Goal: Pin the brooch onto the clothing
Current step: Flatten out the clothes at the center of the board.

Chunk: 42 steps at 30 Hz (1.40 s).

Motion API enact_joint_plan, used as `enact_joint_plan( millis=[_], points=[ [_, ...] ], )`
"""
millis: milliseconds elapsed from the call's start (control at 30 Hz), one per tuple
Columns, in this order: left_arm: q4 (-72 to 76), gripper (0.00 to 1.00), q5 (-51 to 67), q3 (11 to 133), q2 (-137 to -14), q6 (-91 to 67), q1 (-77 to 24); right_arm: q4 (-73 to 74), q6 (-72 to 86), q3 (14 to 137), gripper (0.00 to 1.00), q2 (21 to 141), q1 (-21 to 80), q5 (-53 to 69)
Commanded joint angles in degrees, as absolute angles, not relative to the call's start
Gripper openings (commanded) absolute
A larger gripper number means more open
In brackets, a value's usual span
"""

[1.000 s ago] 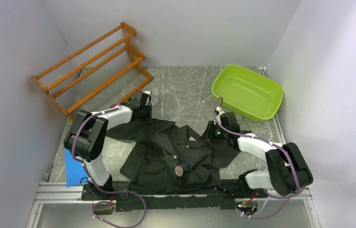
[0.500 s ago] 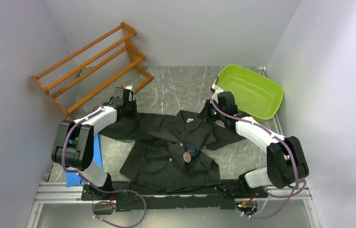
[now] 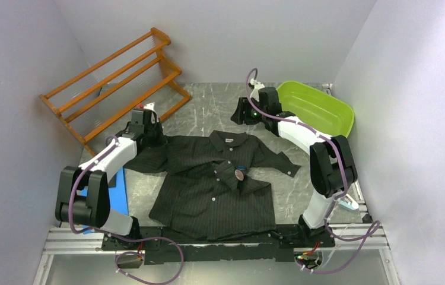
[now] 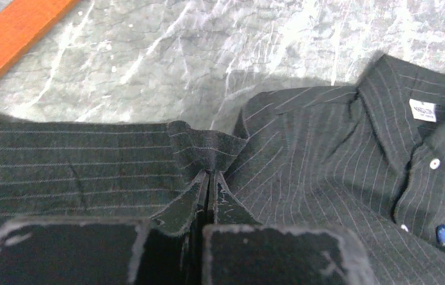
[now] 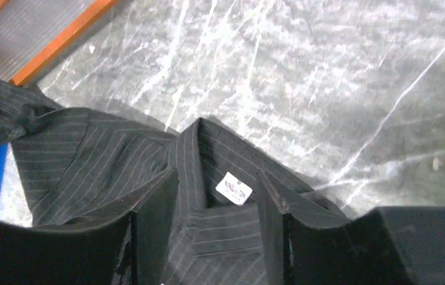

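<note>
One illegible white label (image 5: 234,188) marks the shirt (image 3: 208,196); left end effector (image 4: 210,189) pinches it, right end effector (image 5: 217,179) gapes.

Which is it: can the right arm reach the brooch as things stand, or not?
Probably yes: the right claw hangs open and empty near the collar, and the brooch lies uncovered on the shirt front.

Likely lab test cell: bare white walls (image 3: 220,41) boxing marbled table (image 3: 208,107).
</note>
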<state>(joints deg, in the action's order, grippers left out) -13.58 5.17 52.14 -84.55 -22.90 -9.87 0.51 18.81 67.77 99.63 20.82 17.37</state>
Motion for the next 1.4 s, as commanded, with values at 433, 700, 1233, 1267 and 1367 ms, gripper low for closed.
enact_joint_plan(
  millis=[433,700,1233,1267,1367],
  points=[
    [-15.6,0.06,-9.4,49.6,-74.0,-25.9,-10.4,6.9,18.8,46.7,0.7,81.1,18.8,-3.3],
    [-17.2,0.02,-16.1,49.1,-72.7,-26.1,-10.3,2.1,29.3,32.9,0.59,76.0,13.7,-3.3],
    [-22.4,0.21,-23.3,47.2,-65.7,-28.6,-9.0,-2.1,32.7,28.3,0.55,66.3,-1.6,3.4],
    [-22.6,0.41,-22.4,47.7,-65.1,-28.1,-9.0,-2.0,31.5,28.8,0.56,65.5,-1.6,6.5],
    [-21.9,0.76,-16.9,49.2,-64.3,-25.7,-9.1,-3.6,28.1,29.7,0.59,63.6,-1.2,17.0]
  ],
)
